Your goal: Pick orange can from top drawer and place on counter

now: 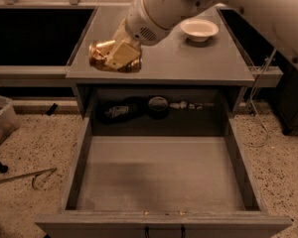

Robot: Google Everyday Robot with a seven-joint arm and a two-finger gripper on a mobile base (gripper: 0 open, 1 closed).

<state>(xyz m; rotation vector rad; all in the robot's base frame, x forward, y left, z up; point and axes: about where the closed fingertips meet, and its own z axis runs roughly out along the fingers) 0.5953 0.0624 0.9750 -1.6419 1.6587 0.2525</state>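
Camera view: gripper (120, 58), jaws pinching the can (97, 53), sits over the front-left edge of the worktop (193, 61), clear of the open drawer (78, 167), so I judge lifting done, with set-down and release left.

A single camera covers the scene. It sits high and in front of the cabinet, looking down and forward. The open top drawer (159, 172) fills the lower half of the frame, its front wall at the bottom border, and the counter (188, 58) lies beyond it in the upper half. The view is close enough that the arm (164, 6) enters from the top right as a large pale mass, partly out of frame. The gripper (116, 58), clamped on the orange can (102, 53), sits upper left of centre, over the counter's front left part. Speckled floor (30, 143) shows at both sides — the counter's far edge nearly meets the top border.
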